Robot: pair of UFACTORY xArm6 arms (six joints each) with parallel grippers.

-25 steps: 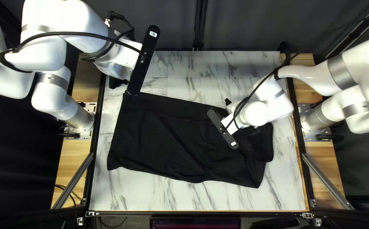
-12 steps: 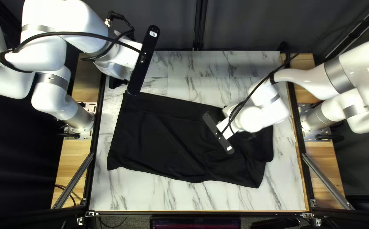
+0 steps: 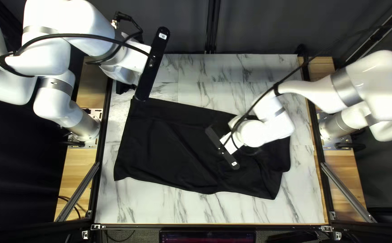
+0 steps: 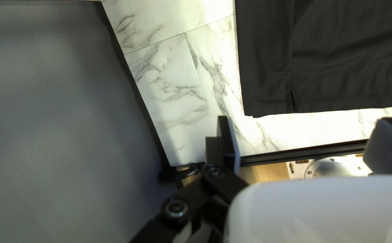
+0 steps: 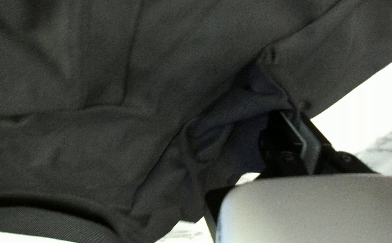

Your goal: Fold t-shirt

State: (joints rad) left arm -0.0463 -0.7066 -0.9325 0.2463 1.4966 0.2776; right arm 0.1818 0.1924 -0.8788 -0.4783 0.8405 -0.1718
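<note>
Right pincer (image 3: 250,152) grips a fold of the black t-shirt (image 3: 169,139).

White label (image 3: 162,36) on left black bar (image 3: 147,78), white label (image 3: 234,164) on right black bar (image 3: 227,155); none legible.

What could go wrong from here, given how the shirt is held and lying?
The right tool grips only a bunched bit of shirt, so the cloth might slip out.
The left tool is open and holds no cloth, so a pull by the right one could drag the whole shirt.
The shirt already has creases beside the right tool, which may end up pressed into the fold.
</note>
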